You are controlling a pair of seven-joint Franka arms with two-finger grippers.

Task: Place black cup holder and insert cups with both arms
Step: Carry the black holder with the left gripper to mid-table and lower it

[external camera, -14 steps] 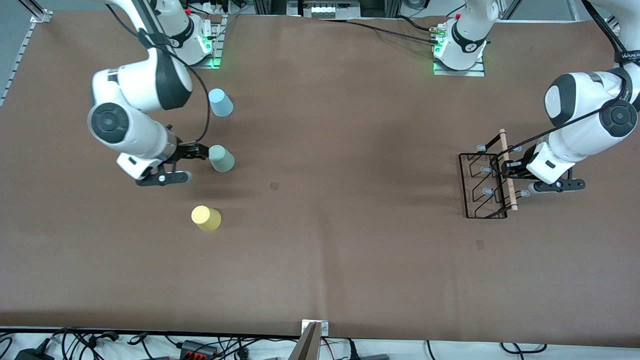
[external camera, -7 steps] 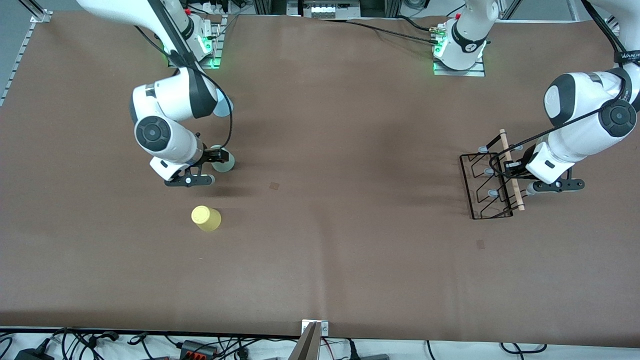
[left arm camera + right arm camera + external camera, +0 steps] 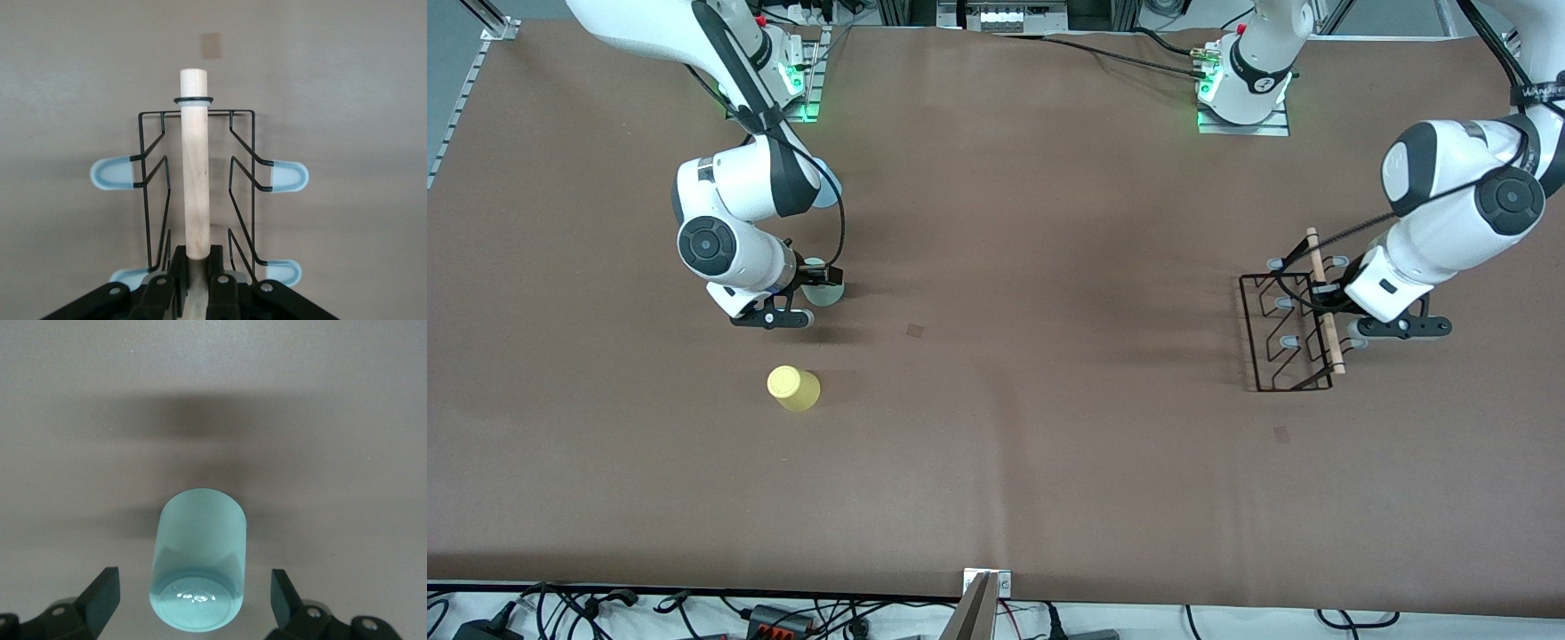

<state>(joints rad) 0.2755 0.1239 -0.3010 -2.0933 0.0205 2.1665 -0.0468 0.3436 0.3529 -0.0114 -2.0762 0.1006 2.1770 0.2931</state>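
The black cup holder [image 3: 1258, 333] stands near the left arm's end of the table. My left gripper [image 3: 1327, 300] is shut on its wooden handle [image 3: 1333, 348]. The left wrist view shows the fingers clamped on the handle [image 3: 195, 173], with the wire frame [image 3: 141, 140] and a pale blue peg tip [image 3: 113, 175] beside it. The mint cup [image 3: 829, 293] stands upside down. My right gripper [image 3: 816, 286] is open around it without touching it, as the right wrist view [image 3: 200, 567] shows. The yellow cup [image 3: 793, 388] stands nearer to the camera. The light blue cup [image 3: 831, 194] is mostly hidden by the right arm.
The brown table [image 3: 1032, 427] runs wide between the cups and the holder. Two small dark marks [image 3: 915, 330] lie on it. Cables and a bracket [image 3: 985, 591] sit along the table's near edge.
My right arm has swung in so its open gripper now straddles the mint cup, and it now covers the blue cup. My left gripper has shifted the holder slightly by its handle.
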